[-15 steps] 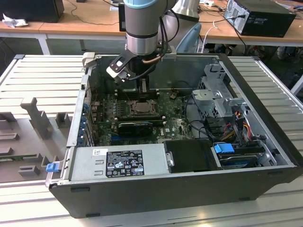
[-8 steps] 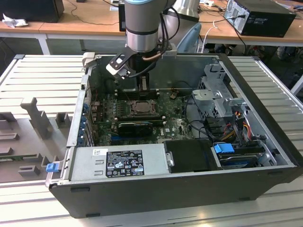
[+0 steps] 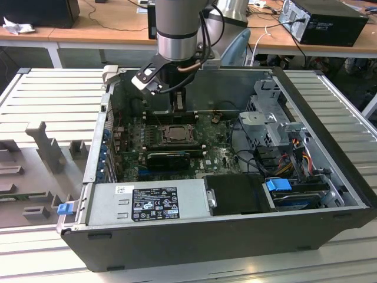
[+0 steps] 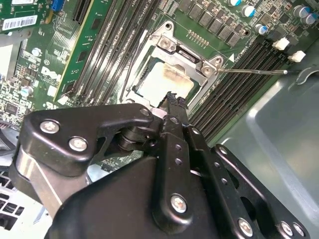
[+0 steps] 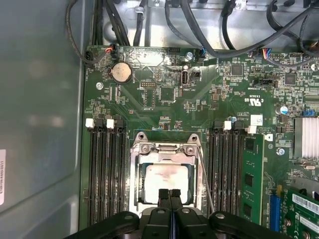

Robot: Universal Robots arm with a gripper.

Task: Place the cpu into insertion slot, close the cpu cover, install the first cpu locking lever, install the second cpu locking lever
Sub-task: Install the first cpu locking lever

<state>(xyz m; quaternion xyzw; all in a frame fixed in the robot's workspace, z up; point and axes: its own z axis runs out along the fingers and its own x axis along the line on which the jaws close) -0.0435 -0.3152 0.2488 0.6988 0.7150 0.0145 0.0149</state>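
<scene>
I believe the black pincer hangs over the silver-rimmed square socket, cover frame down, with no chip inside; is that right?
Not quite: a pale silver-grey square chip lies inside, seen through the silver cover frame in the first wrist view. The black pincer does hang over it, frame down.

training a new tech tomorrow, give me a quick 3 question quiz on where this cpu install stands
1. True or false: the gripper holds the cpu.
2. The cover is: A raised upright, B down over the cpu, C off the board.
3. Fill in: the gripper is ____ (open or shut).
Key: 1 false; 2 B; 3 shut.
</scene>
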